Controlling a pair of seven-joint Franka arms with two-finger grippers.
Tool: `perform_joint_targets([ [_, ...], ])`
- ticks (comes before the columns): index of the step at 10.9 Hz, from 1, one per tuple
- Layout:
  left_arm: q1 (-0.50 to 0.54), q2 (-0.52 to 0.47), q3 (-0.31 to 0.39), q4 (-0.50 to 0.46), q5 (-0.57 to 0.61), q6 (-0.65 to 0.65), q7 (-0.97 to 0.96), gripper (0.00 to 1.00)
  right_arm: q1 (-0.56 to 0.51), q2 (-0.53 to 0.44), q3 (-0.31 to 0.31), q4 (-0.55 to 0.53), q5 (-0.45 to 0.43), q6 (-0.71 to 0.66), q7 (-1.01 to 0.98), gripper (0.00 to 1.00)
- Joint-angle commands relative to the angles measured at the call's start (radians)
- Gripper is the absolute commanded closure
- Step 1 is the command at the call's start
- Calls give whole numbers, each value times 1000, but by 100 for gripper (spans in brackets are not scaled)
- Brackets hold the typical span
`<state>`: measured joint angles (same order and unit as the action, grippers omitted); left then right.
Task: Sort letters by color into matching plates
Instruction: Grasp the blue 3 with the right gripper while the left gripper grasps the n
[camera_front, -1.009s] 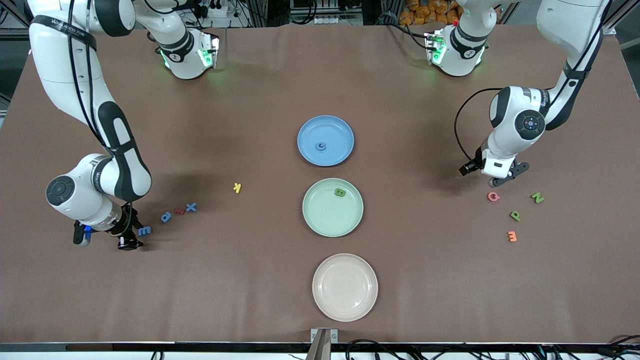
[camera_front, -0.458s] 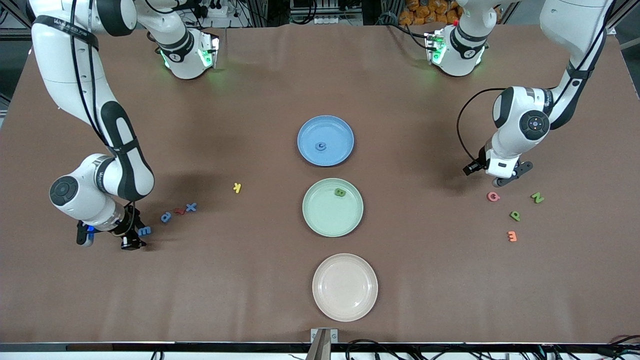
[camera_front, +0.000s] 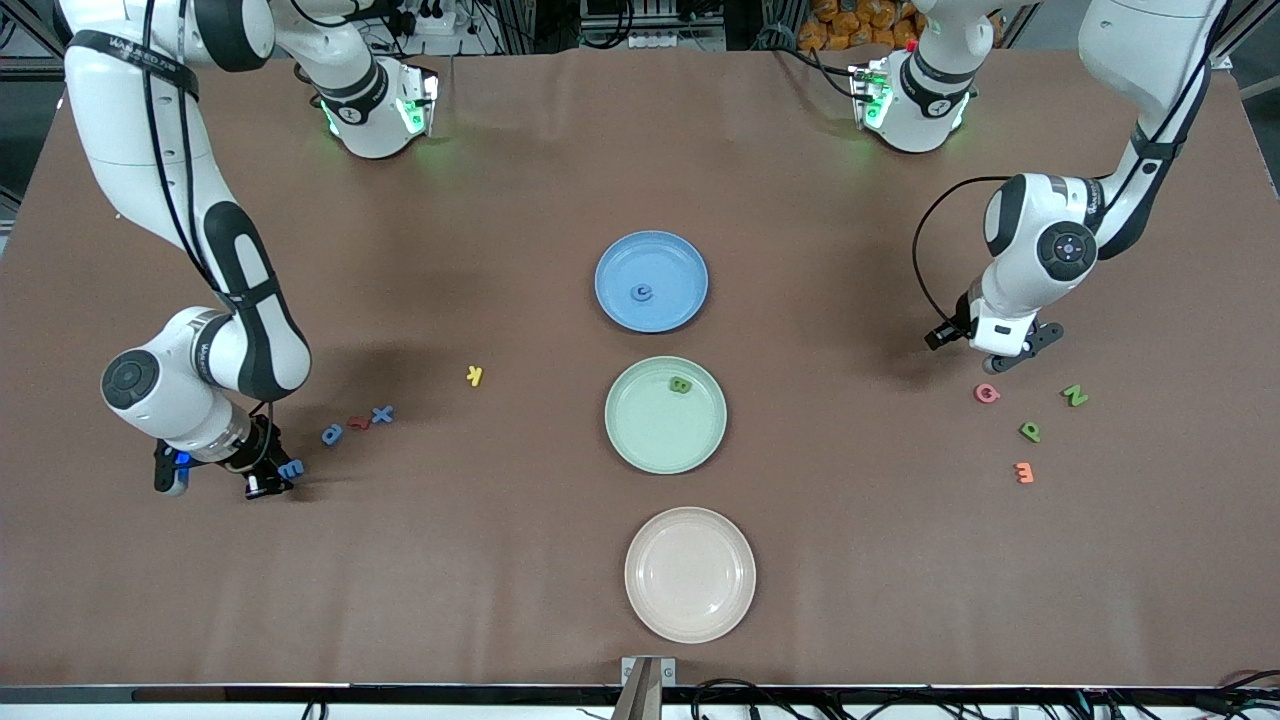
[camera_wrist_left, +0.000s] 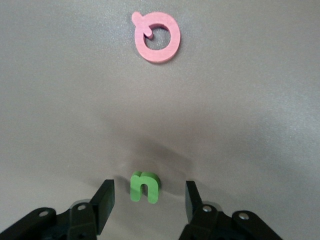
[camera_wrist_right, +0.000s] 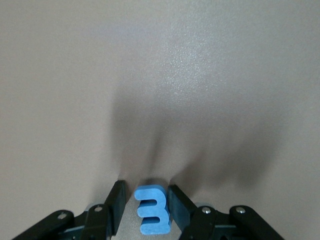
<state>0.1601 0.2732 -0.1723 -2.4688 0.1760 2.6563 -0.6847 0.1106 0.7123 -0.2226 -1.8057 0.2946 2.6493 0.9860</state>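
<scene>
right jaws: our right gripper (camera_wrist_right: 142, 200) sits low at the counter (camera_front: 500, 200), closing around the blue E (camera_wrist_right: 152, 210) at the right arm's end.
left jaws: our left gripper (camera_wrist_left: 148, 200) stands half-wide around a small green letter (camera_wrist_left: 145, 187), apart from it.
risk: we judge the thin foam may tip or squirt out as fingers close.
plates: blue plate (camera_front: 620, 250) and green plate (camera_front: 640, 450) lie mid-counter, each holding one letter.
nearby: pink Q (camera_wrist_left: 157, 36) lies close; nothing blocks us.
</scene>
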Motion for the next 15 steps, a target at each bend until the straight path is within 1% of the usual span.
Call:
perform_joint_targets([
  [1,21,11,-9,-9,37,33,-32,36,6,-4,2,-40,17,6,-30,60],
  [4,21,18,-9,-7,37,39,-32,50,8,-4,3,-38,15,6,-32,60],
  [5,21,20,-9,-7,37,39,-30,62,8,-4,3,-38,15,6,-49,60],
  [6,21,18,-9,-7,37,39,-32,84,6,-4,5,-37,17,6,-88,61],
  [7,19,20,-10,-5,37,39,-32,100,6,-4,5,-38,17,6,-105,62],
  [10,10,27,-9,10,37,39,-19,100,6,-5,3,-37,17,6,-176,67],
  [12,7,30,-12,50,37,31,32,100,6,-5,9,-37,17,6,-231,67],
  [15,1,21,-26,106,37,-8,83,100,6,-4,11,-35,17,9,-234,65],
])
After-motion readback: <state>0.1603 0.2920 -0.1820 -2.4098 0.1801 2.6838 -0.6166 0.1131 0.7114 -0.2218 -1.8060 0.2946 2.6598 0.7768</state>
